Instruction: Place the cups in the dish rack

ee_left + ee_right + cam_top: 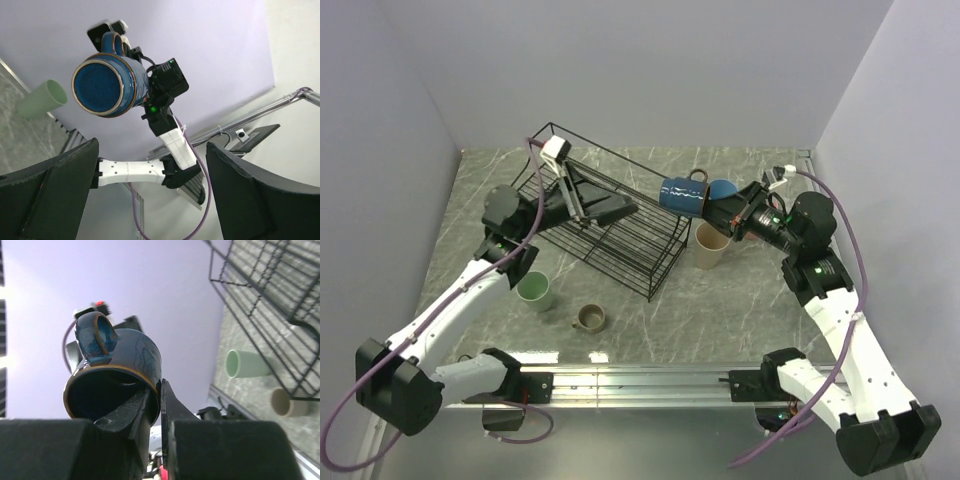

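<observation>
Clamping the mug (682, 195) by its rim, the right gripper (718, 207) holds it sideways, aloft at the rack (655, 272)'s right end. Pass it gently to the left gripper (610, 208), spread wide and empty over the rack.

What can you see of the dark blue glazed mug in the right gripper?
The dark blue glazed ceramic-looking mug has a brown-edged rim, a loop handle and an empty blue inside. It hangs in the air on its side, handle up, base toward the black wire dish rack. The right gripper pinches its wall, one finger inside, one outside. Nothing else touches it.
</observation>
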Robot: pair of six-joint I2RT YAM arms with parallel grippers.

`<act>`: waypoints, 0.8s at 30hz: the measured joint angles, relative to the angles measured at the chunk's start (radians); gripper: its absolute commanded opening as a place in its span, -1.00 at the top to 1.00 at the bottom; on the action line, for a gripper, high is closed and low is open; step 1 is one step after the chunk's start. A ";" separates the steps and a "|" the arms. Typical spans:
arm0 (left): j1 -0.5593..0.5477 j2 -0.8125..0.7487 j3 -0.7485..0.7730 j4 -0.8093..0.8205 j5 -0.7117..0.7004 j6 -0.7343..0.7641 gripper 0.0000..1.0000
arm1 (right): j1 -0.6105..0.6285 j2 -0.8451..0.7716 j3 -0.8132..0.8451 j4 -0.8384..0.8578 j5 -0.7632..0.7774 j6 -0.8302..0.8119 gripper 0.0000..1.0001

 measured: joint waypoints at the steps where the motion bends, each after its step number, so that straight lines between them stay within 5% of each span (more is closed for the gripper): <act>1: -0.029 0.014 0.000 0.010 -0.013 -0.010 -0.87 | 0.008 0.009 -0.002 0.022 -0.002 0.013 1.00; 8: -0.134 0.066 0.034 -0.033 -0.099 0.031 -0.86 | 0.071 0.050 -0.002 0.158 -0.040 0.078 1.00; 24: -0.168 0.092 0.097 -0.108 -0.194 0.127 -0.72 | 0.141 0.103 -0.019 0.252 -0.064 0.100 1.00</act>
